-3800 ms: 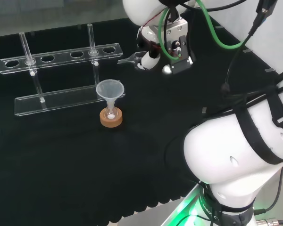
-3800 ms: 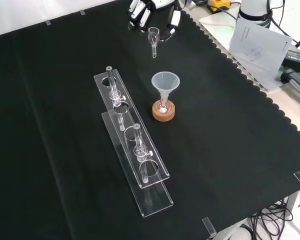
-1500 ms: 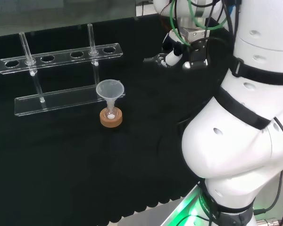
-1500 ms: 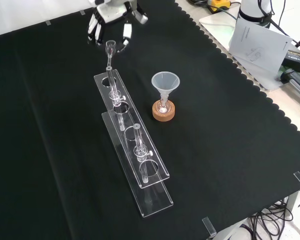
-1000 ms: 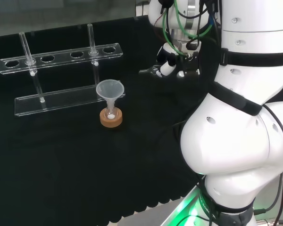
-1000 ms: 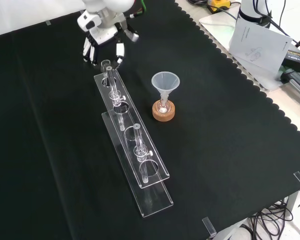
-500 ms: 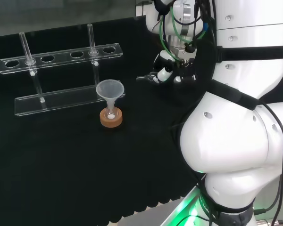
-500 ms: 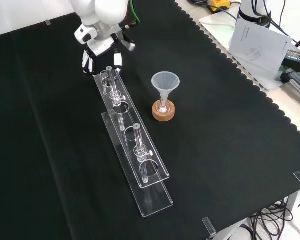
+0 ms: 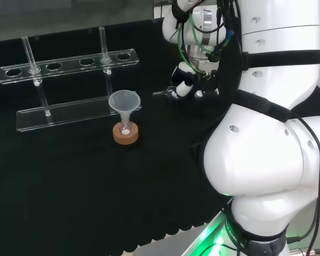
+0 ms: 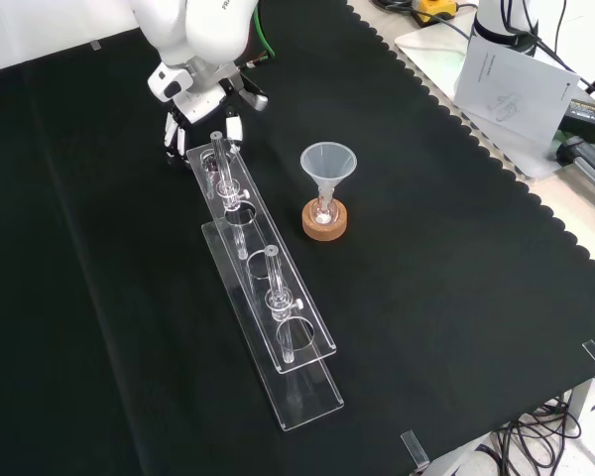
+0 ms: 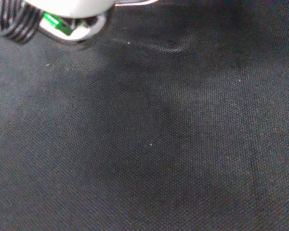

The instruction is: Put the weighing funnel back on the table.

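Glass or clear plastic, I could not say which: the weighing funnel point(image 9: 161, 94) was a small pale piece and hard to make out against the black. In the head view its thin stem poked out sideways from the hand point(image 9: 182, 85), towards the big funnel point(image 9: 125, 101) on its cork ring point(image 9: 126, 133), so it was still in the hand, down at the desk. The hand looked closed on it, fingers curled about the wider end. From the front, the dark-tipped fingers point(image 10: 234, 127) hung at the far end of the clear tube rack point(image 10: 268, 297), and the rack's own upright tube stood before them, so there I could not pick the piece out.

The wrist view showed the weave of the black cloth point(image 11: 159, 144) close, and I judged the hand to be low over a bare patch.

Such a piece would weigh next to nothing, I thought, and be stiff, smooth and apt to slip. The stem seemed the weak part, so the scoop end was the place to hold it. Laid down, it could roll or chip, and a soft, low release well clear of the rack seemed wise.
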